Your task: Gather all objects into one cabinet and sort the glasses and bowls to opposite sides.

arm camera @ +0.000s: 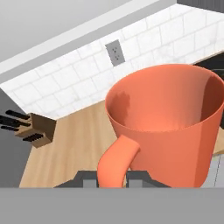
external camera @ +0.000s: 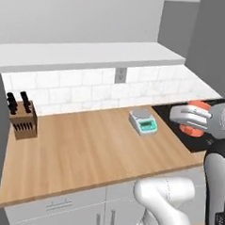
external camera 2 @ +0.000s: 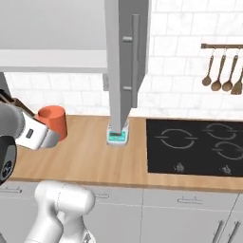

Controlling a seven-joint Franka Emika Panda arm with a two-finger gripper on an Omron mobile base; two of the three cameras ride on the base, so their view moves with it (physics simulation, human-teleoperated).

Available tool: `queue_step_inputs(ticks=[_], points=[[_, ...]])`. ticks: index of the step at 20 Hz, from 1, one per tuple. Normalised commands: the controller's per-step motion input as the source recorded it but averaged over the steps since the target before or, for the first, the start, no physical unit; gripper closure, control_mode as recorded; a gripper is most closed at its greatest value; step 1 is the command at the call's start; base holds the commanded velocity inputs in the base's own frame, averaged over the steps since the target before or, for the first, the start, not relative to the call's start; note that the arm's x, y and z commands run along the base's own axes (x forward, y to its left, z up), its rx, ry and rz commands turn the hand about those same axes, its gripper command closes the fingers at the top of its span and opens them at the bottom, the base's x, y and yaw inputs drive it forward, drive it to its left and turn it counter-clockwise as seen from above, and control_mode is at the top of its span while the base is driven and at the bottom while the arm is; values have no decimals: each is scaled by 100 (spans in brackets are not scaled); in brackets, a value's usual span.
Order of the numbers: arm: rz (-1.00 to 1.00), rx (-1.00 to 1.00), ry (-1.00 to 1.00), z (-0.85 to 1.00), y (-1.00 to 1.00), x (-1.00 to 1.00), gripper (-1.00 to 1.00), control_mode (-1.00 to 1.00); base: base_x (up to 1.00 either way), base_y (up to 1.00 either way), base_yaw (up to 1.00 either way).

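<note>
Hand view showed the gripper (arm camera: 113,176) closed nearly all the way on the curved handle of a salmon-orange cup (arm camera: 168,127); the handle ran down between the 2 dark fingertips, so the cup was held by its handle alone. The cup was a smooth, matte, single-coloured vessel, wider at the rim than at the base, with a thick loop handle of the same colour. Its mouth faced the camera, and the inside looked empty with a faint darker patch on the inner wall.

In the left base view the gripper (external camera: 182,116) held the cup (external camera: 195,120) in the air above the near edge of the black cooktop (external camera: 197,143), at the right end of the wooden counter (external camera: 83,150). In the right base view the cup (external camera 2: 53,121) hung upright over the counter, left of the open grey cabinet door (external camera 2: 126,61) with its vertical bar handle.

A small white and teal kitchen scale (external camera: 143,122) sat on the counter just left of the cup. A wooden knife block (external camera: 23,119) with dark handles stood at the far left end, well apart from the cup. A grey wall outlet (external camera: 120,75) sat in the white tiled backsplash behind the counter. 4 wooden utensils (external camera 2: 223,71) hung from a rail above the cooktop.
</note>
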Motion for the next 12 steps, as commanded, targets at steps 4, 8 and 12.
queue_step_inputs(ticks=[4,8,12], points=[[0,0,0,0,0,0,100,100,-58,0,-21],[0,0,0,0,0,0,100,100,-50,0,-38],[0,0,0,0,0,0,100,100,-39,0,-53]])
